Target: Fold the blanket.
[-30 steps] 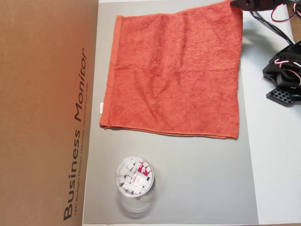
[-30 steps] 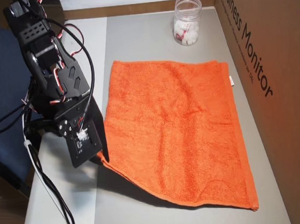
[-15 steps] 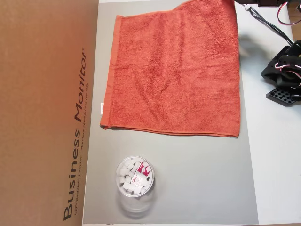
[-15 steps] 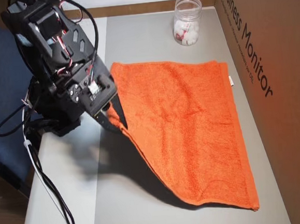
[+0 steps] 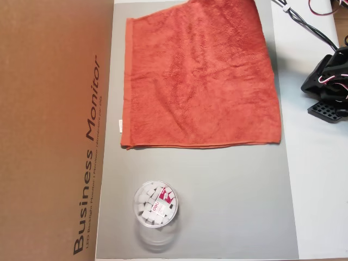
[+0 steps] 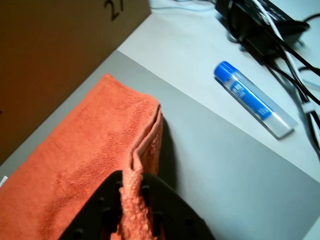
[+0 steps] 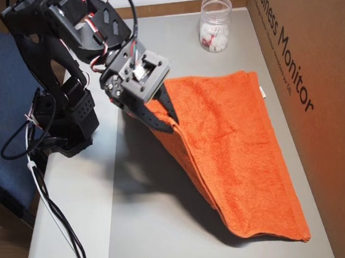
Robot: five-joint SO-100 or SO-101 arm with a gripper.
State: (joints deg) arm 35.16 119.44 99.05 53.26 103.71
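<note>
The hand pinches one edge of the blanket and holds it raised above the bench, likely to carry that side across toward the cardboard box. The blanket's far edge lies just beside the box, which reads "Business Monitor".

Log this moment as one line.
phase: folding | gripper: shut on blanket corner, lifted | far edge: flat on mat

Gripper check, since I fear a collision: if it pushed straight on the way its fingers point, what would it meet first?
Probably the bench beyond the blanket: the gripper, shut on its edge, points forward at a slant, past the cloth.
</note>
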